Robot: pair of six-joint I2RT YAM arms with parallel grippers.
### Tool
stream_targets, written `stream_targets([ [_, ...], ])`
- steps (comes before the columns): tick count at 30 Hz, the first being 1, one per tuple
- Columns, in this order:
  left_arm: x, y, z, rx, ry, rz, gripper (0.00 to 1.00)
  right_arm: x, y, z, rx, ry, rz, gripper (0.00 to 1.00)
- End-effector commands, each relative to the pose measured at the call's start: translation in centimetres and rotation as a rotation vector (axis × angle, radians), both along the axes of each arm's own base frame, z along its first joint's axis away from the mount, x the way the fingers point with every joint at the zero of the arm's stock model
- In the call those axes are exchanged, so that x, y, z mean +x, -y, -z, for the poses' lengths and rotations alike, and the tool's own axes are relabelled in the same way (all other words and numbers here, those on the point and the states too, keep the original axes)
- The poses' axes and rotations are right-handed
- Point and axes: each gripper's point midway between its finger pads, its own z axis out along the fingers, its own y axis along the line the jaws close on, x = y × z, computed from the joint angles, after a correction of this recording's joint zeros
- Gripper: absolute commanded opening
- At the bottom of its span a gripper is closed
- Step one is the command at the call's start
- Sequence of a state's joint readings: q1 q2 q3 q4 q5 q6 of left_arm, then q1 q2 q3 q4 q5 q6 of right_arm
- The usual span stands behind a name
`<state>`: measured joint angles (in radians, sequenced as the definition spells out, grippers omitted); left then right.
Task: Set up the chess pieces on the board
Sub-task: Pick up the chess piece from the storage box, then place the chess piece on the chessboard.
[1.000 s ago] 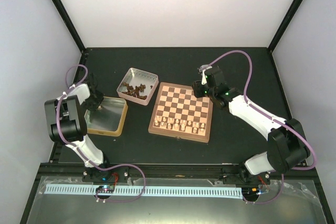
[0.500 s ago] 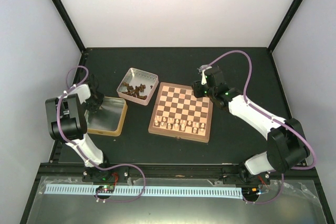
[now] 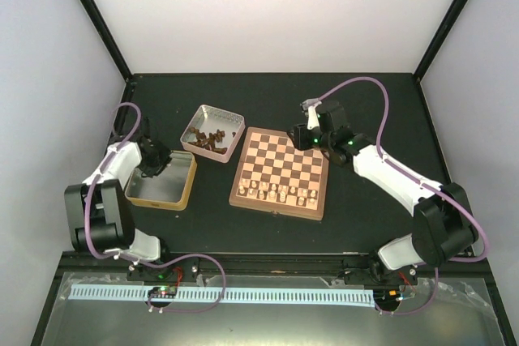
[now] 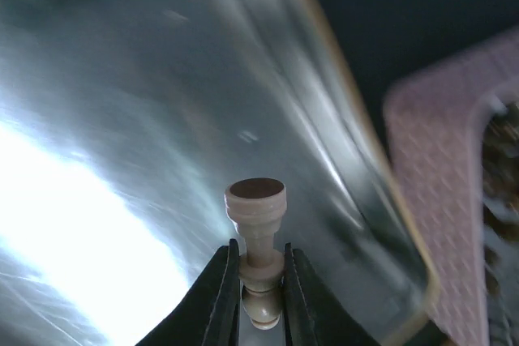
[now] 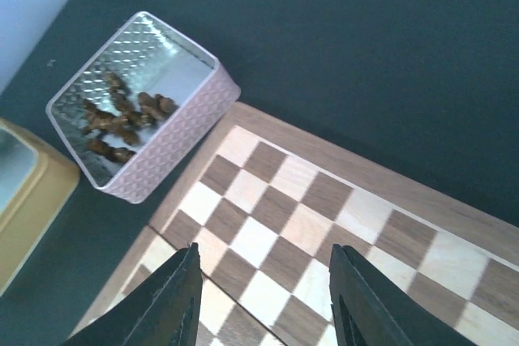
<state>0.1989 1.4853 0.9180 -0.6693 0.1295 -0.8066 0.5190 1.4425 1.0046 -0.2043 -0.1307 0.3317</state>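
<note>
The left end effector (image 4: 259, 253) is pinched shut on 1 pale cream chess piece (image 4: 256, 200). Its 2 fingers clamp the narrow stem, and the round base tilts toward the wrist camera. It holds the piece above the shiny silver floor of the gold-sided tin (image 3: 174, 194), which sits at the left of the dark counter (image 3: 365, 103).

Just beyond it stands the pink tin (image 3: 233, 121), which holds a heap of dark brown pieces (image 3: 209, 139).

The board (image 3: 280, 155) lies flat in the middle of the counter, right of both tins. More pale pieces (image 3: 280, 192) stand along its near rows, and its far squares are bare.

The right end effector (image 5: 263, 249) hangs over the board's far side with its fingers spread apart and nothing between them.
</note>
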Motion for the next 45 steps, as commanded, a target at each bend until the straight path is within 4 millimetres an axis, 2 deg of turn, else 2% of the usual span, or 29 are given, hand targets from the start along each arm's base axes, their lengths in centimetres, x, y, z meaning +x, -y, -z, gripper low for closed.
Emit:
stream_targets([
  [1,0.7,5.9,-3.4,-0.089,0.119,0.283,0.06,0.0,-2.6,-2.4,0.142,-0.017,-0.089,0.46],
  [6,2.8,13.5,-8.9,-0.155,0.397,0.656,0.02,-1.3,-6.2,-3.7,0.324,-0.122,-0.226,0.49],
  [9,2.7,18.2,-12.6,-0.159,0.573,0.900,0.02,-2.3,-8.3,-4.4,0.443,-0.189,-0.318,0.53],
  [13,1.0,23.5,-16.2,-0.261,0.746,1.163,0.04,-3.9,-10.6,-5.4,0.535,-0.261,-0.422,0.59],
  [17,-0.7,26.6,-17.8,-0.291,0.813,1.323,0.04,-4.6,-11.6,-5.9,0.571,-0.310,-0.445,0.62],
  [23,-2.7,28.8,-19.2,-0.321,0.894,1.449,0.03,-5.0,-11.4,-6.4,0.598,-0.326,-0.433,0.61],
  [27,-3.2,29.4,-19.1,-0.329,0.893,1.482,0.04,-5.5,-11.6,-6.5,0.626,-0.352,-0.453,0.53],
  [28,-3.3,29.5,-19.2,-0.333,0.895,1.488,0.04,-5.5,-11.6,-6.5,0.628,-0.356,-0.450,0.50],
  [29,-3.6,29.8,-19.4,-0.331,0.904,1.502,0.04,-5.5,-11.6,-6.1,0.630,-0.377,-0.447,0.41],
  [36,-2.9,29.7,-19.6,-0.284,0.905,1.488,0.03,-6.3,-11.9,-6.3,0.660,-0.423,-0.486,0.21],
  [41,-2.2,29.6,-20.2,-0.258,0.919,1.451,0.06,-6.7,-12.1,-7.3,0.718,-0.448,-0.501,0.09],
  [44,-1.9,29.5,-20.6,-0.250,0.928,1.430,0.18,-6.2,-12.1,-8.5,0.768,-0.456,-0.462,0.05],
  [45,-1.7,29.5,-20.8,-0.246,0.931,1.420,0.29,-5.9,-12.1,-8.9,0.791,-0.460,-0.443,0.04],
])
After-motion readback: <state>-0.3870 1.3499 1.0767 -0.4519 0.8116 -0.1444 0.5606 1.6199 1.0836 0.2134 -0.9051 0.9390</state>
